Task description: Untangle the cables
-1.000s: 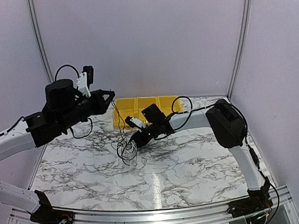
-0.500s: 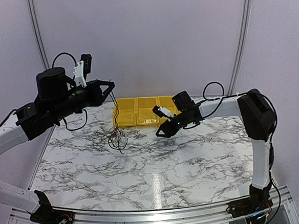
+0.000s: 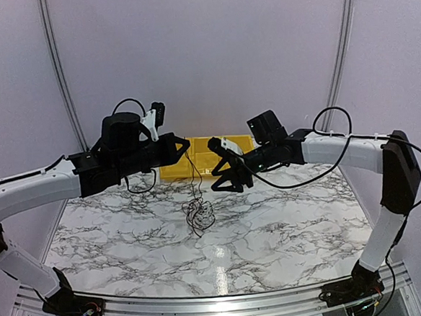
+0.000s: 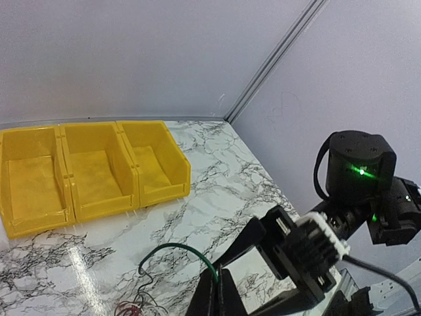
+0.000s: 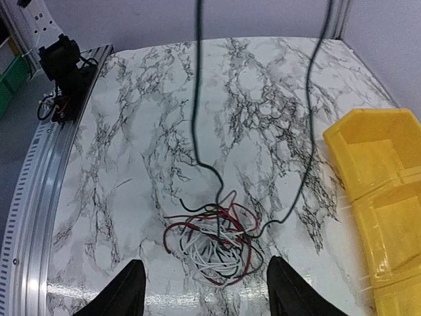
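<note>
Cables (image 3: 200, 214) sit gathered in a small bunch of black, red and pale strands near the middle of the marble surface (image 3: 295, 224), in front of the row of yellow bins (image 4: 161, 179). From the bunch we see two dark strands rise steeply to the left gripper (image 3: 184, 147). It is held well above the surface with its jaws pinched together on them. In the left wrist view a thin greenish loop curls out beside its tips. The lowest loops of the cables lie at the surface, though we cannot tell how much of the bunch rests there. The right gripper (image 5: 204, 263) hovers just right of the rising strands and above the bunch. Its two fingers (image 5: 128, 289) are spread wide, apart from every strand, and its camera looks down at a slant on the tangle.
</note>
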